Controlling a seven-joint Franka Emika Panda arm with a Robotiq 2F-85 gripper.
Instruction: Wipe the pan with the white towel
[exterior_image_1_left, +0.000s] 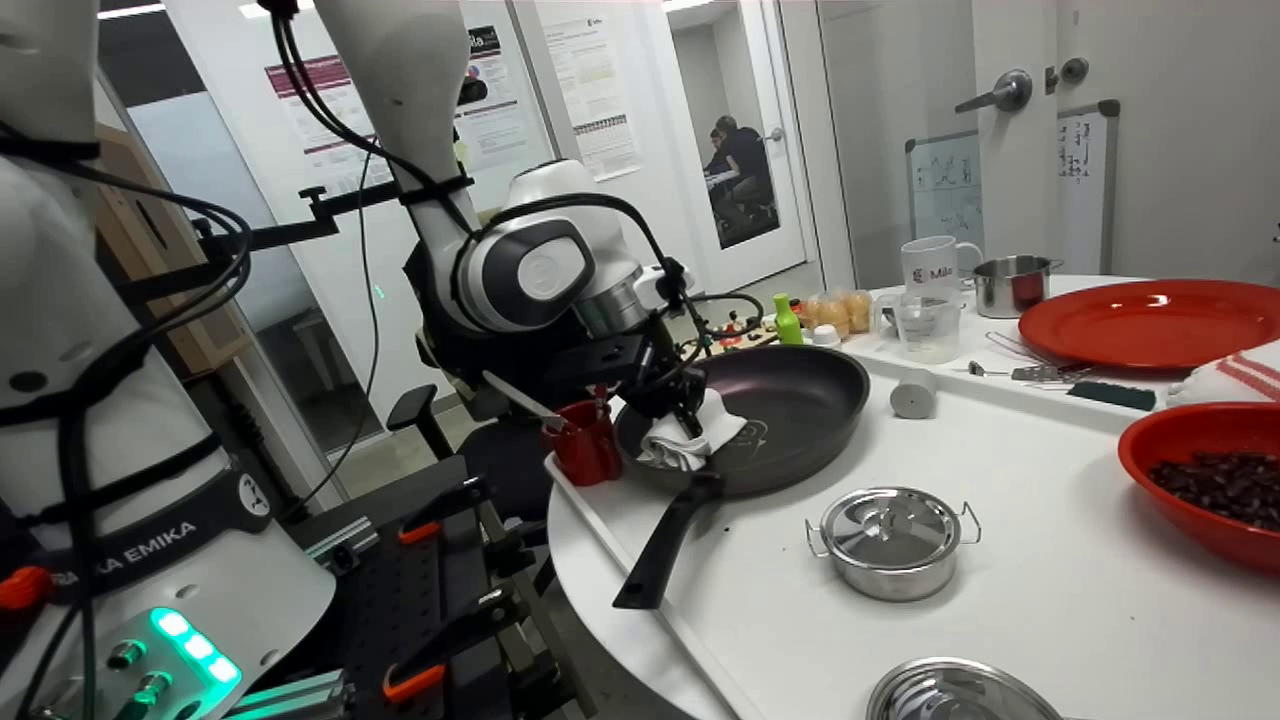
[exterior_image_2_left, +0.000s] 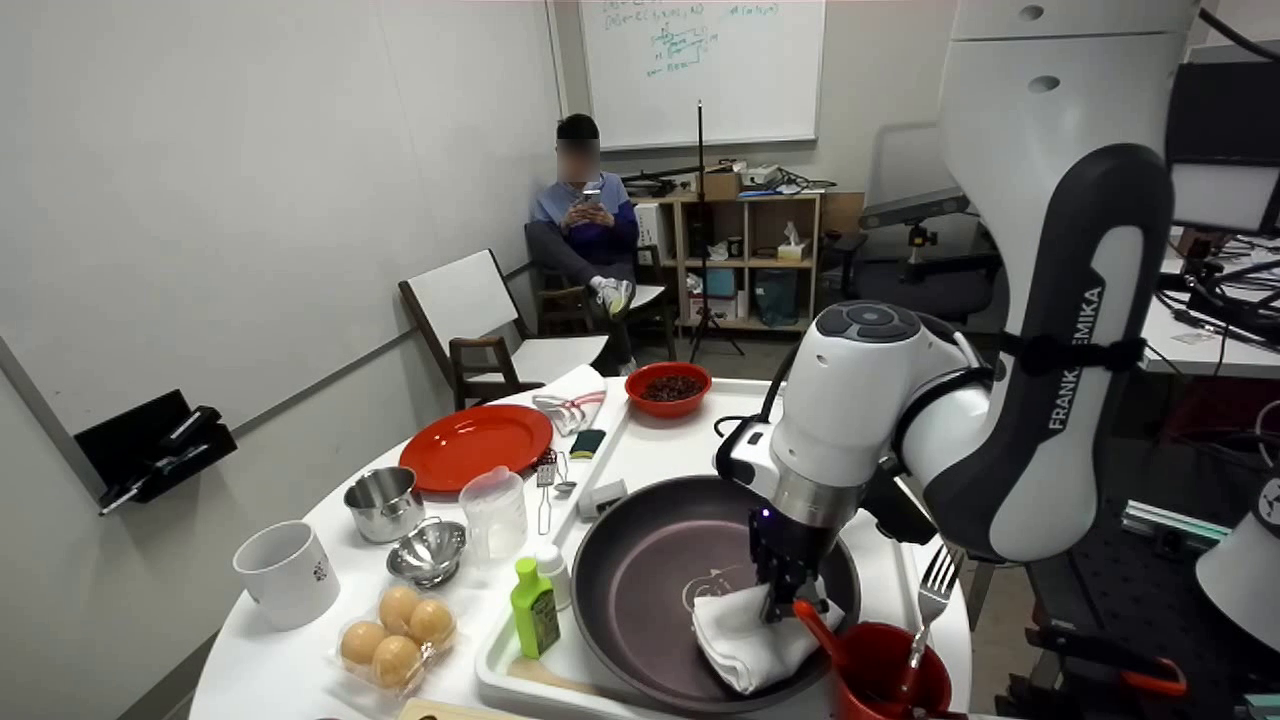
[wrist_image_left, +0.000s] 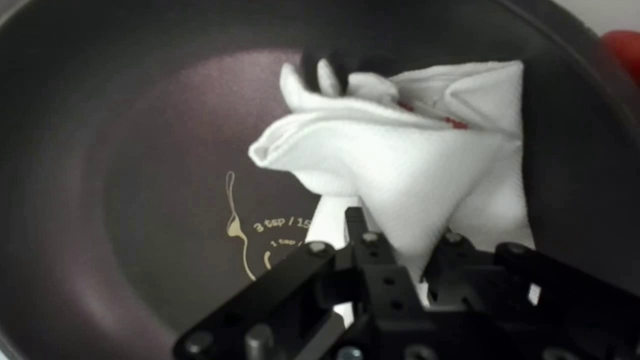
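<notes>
The dark pan (exterior_image_1_left: 800, 395) sits on the white tray at the table's edge, with its black handle (exterior_image_1_left: 655, 550) pointing out over the tray's rim. It shows in both exterior views (exterior_image_2_left: 640, 560) and fills most of the wrist view (wrist_image_left: 165, 150). The folded white towel (exterior_image_1_left: 722, 425) lies bunched inside the pan, on the side near the red cup (exterior_image_2_left: 745, 640). In the wrist view the towel (wrist_image_left: 410, 160) rises between the fingers and hides one fingertip. My gripper (wrist_image_left: 395, 235) points down into the pan and is shut on the towel; it also shows in both exterior views (exterior_image_1_left: 688, 420) (exterior_image_2_left: 785, 605).
A red cup (exterior_image_1_left: 585, 445) with utensils stands against the pan's side. A lidded steel pot (exterior_image_1_left: 893, 540), a grey cylinder (exterior_image_1_left: 913, 395) and a red bowl of beans (exterior_image_1_left: 1215, 490) are on the tray. A green bottle (exterior_image_2_left: 535, 610) stands close to the pan's rim.
</notes>
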